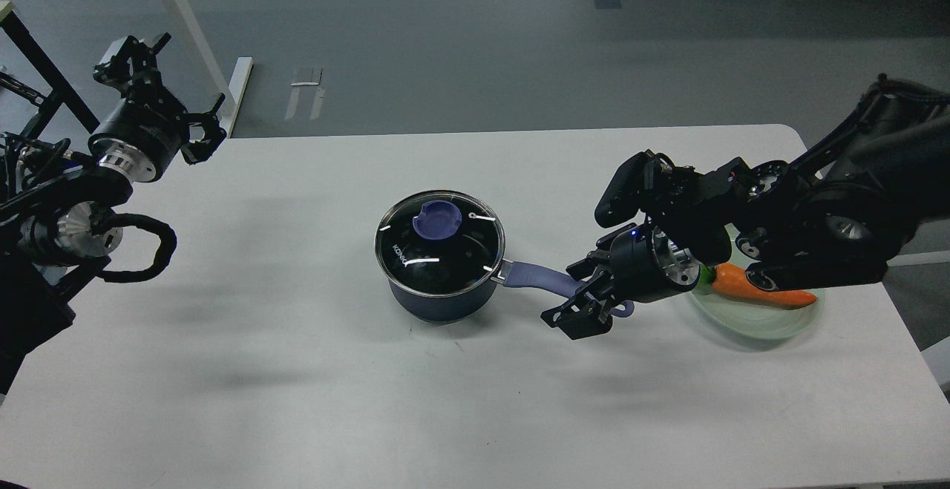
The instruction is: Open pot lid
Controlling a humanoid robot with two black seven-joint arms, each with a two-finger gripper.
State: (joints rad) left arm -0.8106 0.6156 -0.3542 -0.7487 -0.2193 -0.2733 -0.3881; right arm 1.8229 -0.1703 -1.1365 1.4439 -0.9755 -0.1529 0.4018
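One pot [444, 297] — glass lid [439, 243] seated, blue knob up; right pincer [582, 309] spread around the handle [536, 278]; left pincer [133, 58] raised, spread, empty.

Lavender-blue pot handle [536, 278]: partly hidden behind right gripper [582, 309].
Pale green glass plate [772, 322]: left part hidden by right arm.
Orange carrot [757, 289]: green end partly covered.
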